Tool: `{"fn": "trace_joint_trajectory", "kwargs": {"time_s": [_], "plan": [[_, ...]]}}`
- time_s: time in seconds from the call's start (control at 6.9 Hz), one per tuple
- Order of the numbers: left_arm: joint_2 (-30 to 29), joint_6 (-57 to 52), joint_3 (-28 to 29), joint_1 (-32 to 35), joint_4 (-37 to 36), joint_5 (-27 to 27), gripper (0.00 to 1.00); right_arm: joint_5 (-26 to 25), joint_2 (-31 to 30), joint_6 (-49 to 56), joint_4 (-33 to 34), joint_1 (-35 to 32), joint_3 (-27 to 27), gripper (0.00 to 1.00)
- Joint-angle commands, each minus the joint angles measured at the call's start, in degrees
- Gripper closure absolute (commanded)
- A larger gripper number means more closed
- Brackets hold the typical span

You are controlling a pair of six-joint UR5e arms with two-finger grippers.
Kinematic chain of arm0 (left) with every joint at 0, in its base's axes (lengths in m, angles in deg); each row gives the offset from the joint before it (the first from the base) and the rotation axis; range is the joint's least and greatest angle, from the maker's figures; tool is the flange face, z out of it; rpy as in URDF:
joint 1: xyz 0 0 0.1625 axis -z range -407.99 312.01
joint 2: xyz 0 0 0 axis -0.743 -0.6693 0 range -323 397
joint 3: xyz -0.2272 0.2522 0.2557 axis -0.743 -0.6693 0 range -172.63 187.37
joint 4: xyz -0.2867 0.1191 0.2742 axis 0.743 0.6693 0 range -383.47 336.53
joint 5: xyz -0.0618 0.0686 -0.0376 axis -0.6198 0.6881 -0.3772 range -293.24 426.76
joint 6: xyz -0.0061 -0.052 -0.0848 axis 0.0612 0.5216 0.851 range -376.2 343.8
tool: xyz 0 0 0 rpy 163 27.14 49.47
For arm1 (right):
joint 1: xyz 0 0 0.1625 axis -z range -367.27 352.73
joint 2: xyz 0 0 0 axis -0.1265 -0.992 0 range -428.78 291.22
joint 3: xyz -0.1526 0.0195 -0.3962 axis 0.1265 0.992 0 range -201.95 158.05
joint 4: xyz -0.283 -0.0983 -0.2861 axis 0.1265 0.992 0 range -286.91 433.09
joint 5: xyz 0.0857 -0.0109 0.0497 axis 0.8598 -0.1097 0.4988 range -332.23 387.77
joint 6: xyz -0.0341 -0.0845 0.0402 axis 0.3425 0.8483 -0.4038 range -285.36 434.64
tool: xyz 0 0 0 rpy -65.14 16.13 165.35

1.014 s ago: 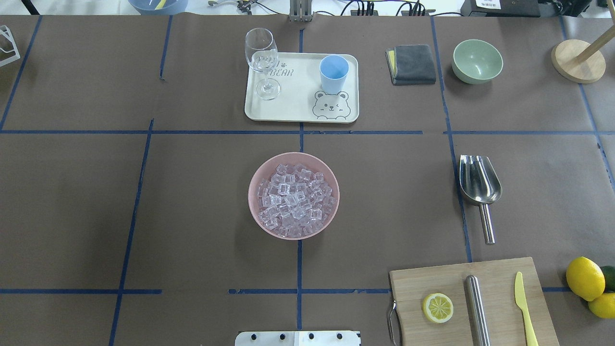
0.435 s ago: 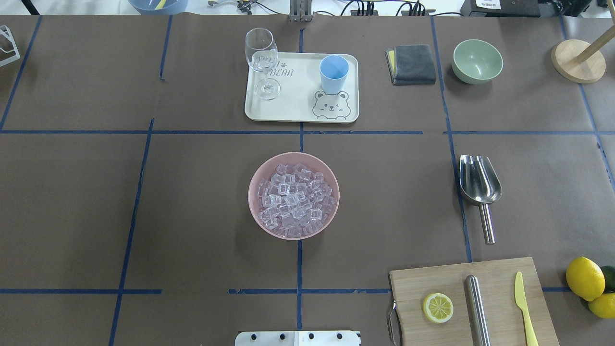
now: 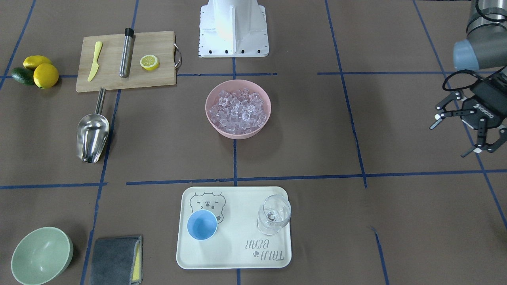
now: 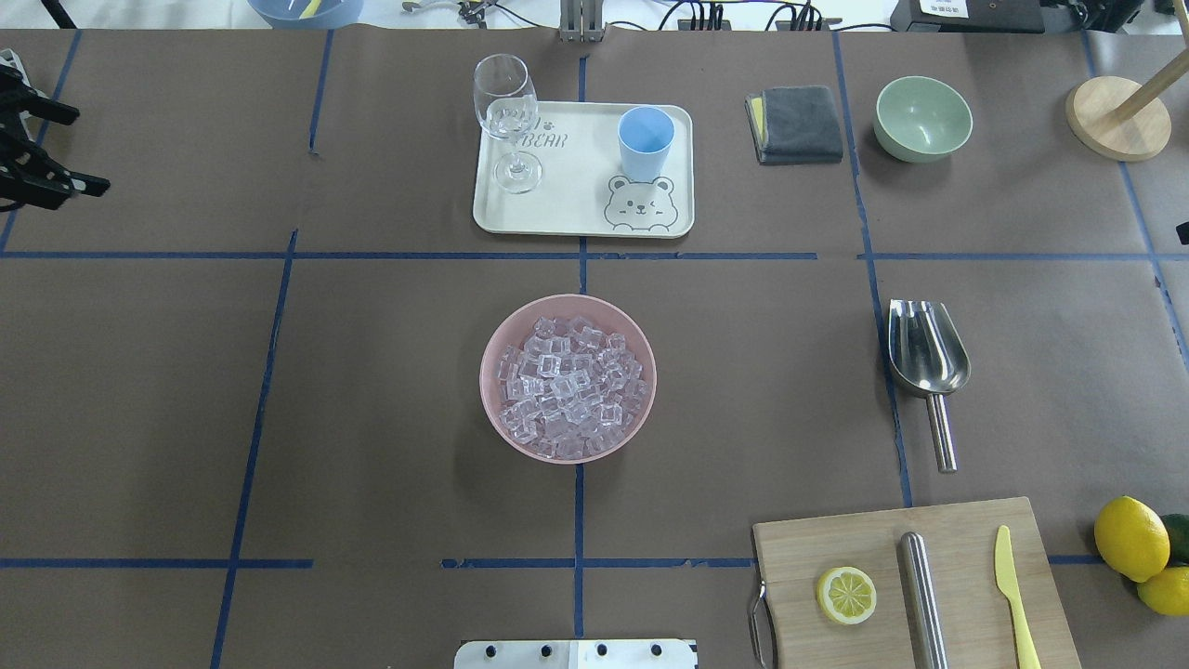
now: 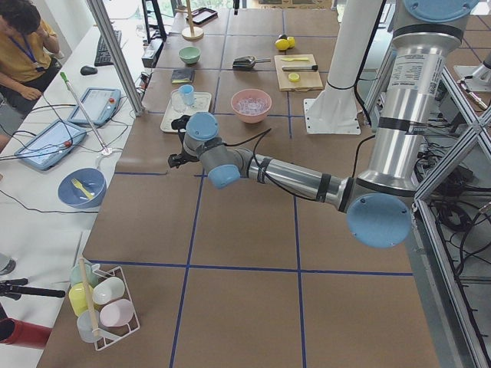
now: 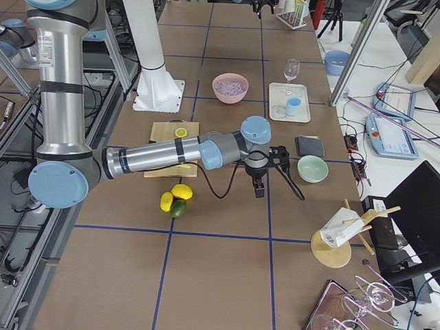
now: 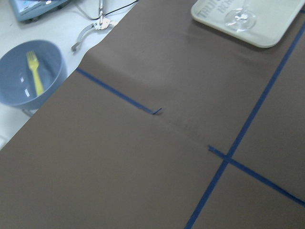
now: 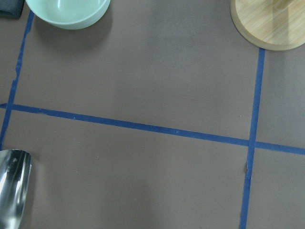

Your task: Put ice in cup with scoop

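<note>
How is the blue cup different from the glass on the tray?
The cup is opaque light blue; the glass is clear. The cup is a plain tumbler with no stem; the glass has a stem and a round foot. The cup stands by the bear drawing, the glass by the lettering. Both stand upright on the tray, and both look empty.

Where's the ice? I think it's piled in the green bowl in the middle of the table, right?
Not quite: the ice is piled in the pink bowl in the middle of the table, not a green one. The overhead exterior view shows it.
</note>
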Motion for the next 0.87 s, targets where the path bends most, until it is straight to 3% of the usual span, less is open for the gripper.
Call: {"fn": "trace_joint_trajectory", "kwargs": {"time_s": [0.0, 0.29, 0.58, 0.72], "plan": [[-3.1, 0.4, 0.3, -11.1, 4.1, 0.4, 0.0, -0.3, 0.2, -0.1, 0.0, 3.0, -1.6, 0.0], [-5.4, -0.1, 2.1, -20.8, 5.7, 2.4, 0.0, -0.8, 1.5, -0.2, 0.1, 5.0, -1.9, 0.0], [-11.5, 0.1, 5.7, -28.8, 6.6, 4.2, 0.0, -0.8, 1.4, -0.8, 0.0, 5.8, -2.0, 0.0], [-11.8, 0.2, 8.0, -31.9, 12.3, 10.1, 0.0, -0.8, 1.4, -1.4, 0.0, 5.9, -2.1, 0.0]]}}
